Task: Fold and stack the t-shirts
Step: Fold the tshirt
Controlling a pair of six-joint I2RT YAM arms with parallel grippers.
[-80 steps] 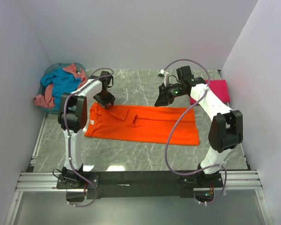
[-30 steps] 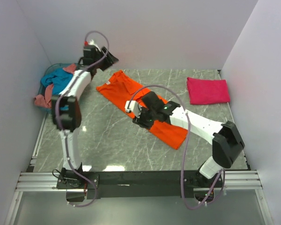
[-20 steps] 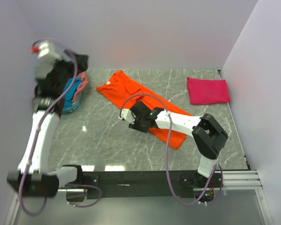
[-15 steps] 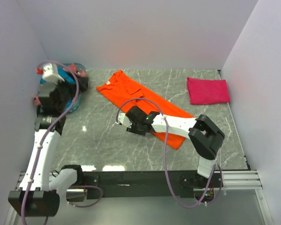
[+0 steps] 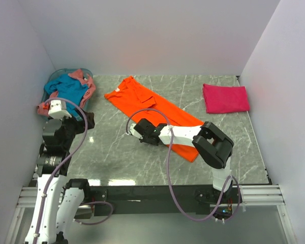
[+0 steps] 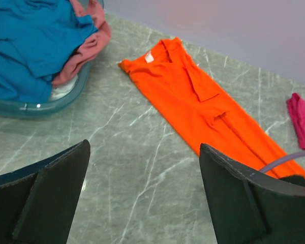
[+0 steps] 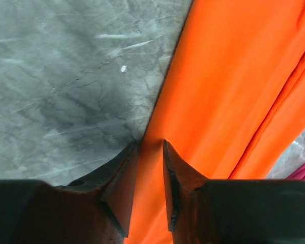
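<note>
Surface (image 5: 117, 152): grey marble.
Orange t-shirt (image 5: 157, 109): lies diagonally across the middle, partly folded.
Basket (image 6: 40, 108): far left, holds the teal t-shirt (image 5: 66, 89) and salmon t-shirt (image 5: 89, 87).
Magenta t-shirt (image 5: 225, 98): folded, far right.
Left pincer (image 6: 143, 146): wide apart, empty.
Right pincer (image 7: 150, 145): nearly together at the orange edge; grip unclear.

Bare marble table (image 5: 112, 157): open at the near left, between the basket (image 6: 40, 108) and the orange shirt (image 5: 157, 114), and along the far strip between that shirt and the pink folded shirt (image 5: 225, 98). Obstructions: the heaped basket in the far left corner; the right arm (image 5: 185, 134) lying low across the near centre, with its looping cable (image 5: 167, 170); walls (image 5: 142, 35) closing the left, far and right sides.
</note>
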